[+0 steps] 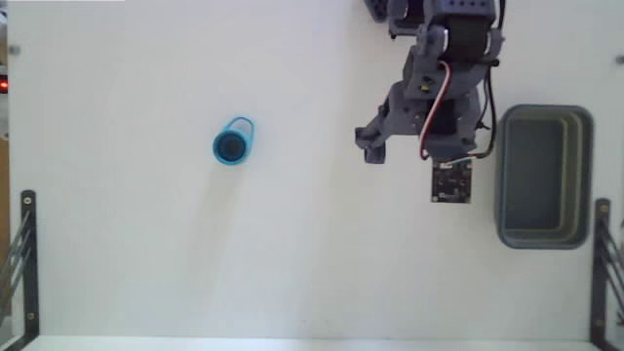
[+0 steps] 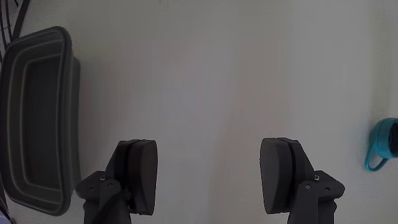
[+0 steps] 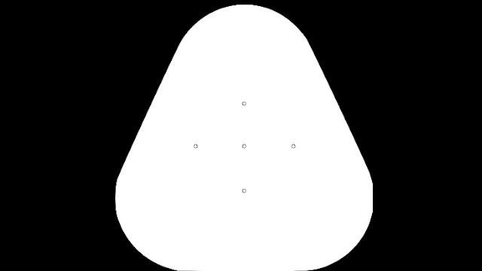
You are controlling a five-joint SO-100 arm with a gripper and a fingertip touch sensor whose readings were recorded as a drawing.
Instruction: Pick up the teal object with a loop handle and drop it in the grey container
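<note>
My gripper (image 2: 208,186) hangs wide open over bare table (image 1: 146,263), nothing between the fingers (image 2: 140,174). Arm (image 1: 434,88) reaches in from 12 o'clock. Bin (image 1: 502,175) just at its 3 o'clock; teal cup (image 1: 233,143) well off at 9.

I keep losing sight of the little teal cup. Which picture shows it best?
The fixed view: the teal cup lies whole on the white table, dark hollow and loop handle both visible. In the wrist view it sits cut off at the right edge, well right of the open gripper.
</note>
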